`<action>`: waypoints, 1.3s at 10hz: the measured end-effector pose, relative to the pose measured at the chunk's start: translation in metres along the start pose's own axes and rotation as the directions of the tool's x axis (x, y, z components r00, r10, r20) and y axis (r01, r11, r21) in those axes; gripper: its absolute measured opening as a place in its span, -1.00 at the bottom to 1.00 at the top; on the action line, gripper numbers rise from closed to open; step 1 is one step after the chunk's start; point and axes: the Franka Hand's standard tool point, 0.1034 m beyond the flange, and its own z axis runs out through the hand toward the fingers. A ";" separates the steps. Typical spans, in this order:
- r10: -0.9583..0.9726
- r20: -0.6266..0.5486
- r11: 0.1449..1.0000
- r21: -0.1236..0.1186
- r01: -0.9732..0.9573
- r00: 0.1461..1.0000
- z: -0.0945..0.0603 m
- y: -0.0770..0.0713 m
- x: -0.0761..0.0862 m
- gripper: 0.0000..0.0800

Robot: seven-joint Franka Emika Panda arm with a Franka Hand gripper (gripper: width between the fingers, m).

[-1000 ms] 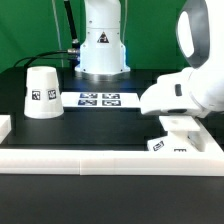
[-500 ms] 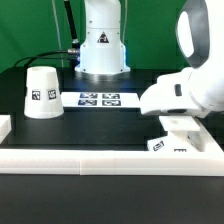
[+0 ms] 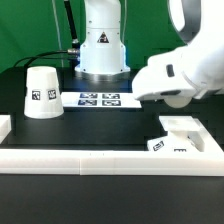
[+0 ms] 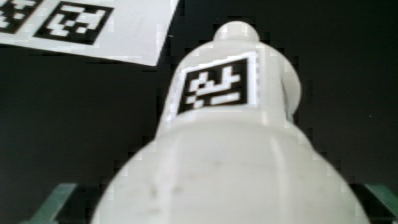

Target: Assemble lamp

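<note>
In the wrist view the white bulb (image 4: 222, 150) fills the picture, its narrow end with a square tag pointing away from me. My gripper (image 4: 217, 208) is shut on its wide end, with a dark fingertip (image 4: 61, 205) showing at each side. In the exterior view the arm's white hand (image 3: 180, 75) hides the gripper and most of the bulb; it hangs above the table at the right. The blocky base (image 3: 180, 130) sits below it by the right rim bar. The cone shade (image 3: 42, 92) stands at the exterior view's left.
The marker board (image 3: 100, 99) lies in the middle at the back and also shows in the wrist view (image 4: 71, 25). Long white rim bars (image 3: 100, 158) run along the front and the right side. The robot's pedestal (image 3: 102, 45) stands behind.
The arm's hand has risen from just over the base and moved toward the exterior view's left; the base now shows clear of the hand.
</note>
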 end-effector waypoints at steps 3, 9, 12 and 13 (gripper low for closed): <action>-0.001 -0.043 1.000 0.008 0.002 0.999 -0.019 0.006 -0.001 0.44; -0.025 -0.348 1.000 0.004 0.028 0.937 -0.041 0.013 0.015 0.44; -0.039 -0.549 0.999 -0.012 0.039 0.835 -0.061 0.022 0.003 0.44; -0.042 -0.585 0.999 -0.018 0.039 0.810 -0.058 0.025 -0.002 0.44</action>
